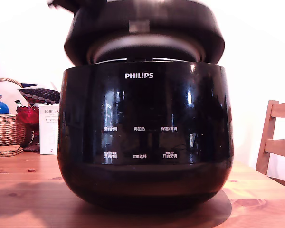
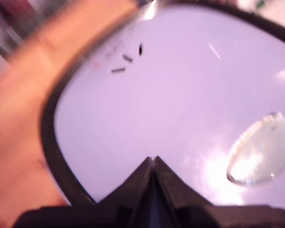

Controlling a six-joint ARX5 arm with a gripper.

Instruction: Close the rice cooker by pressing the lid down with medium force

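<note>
Pressing is under way: the round black domed lid (image 1: 147, 28) hovers part-lowered at twelve o'clock over the glossy black pot-shaped rice cooker (image 1: 145, 137) on the wooden tabletop (image 1: 23, 190). The tool (image 2: 153, 160), tips pressed together, seemingly rests on its top. Next, push firmly down to latch.

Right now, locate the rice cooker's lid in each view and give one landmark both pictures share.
Exterior view: the lid sits top centre, partly lowered over the rice cooker, a gap still showing.
Wrist view: the lid's top fills most of the picture, pale with glare, the gripper against it with jaws together.
Shared landmark: the wooden table.
</note>
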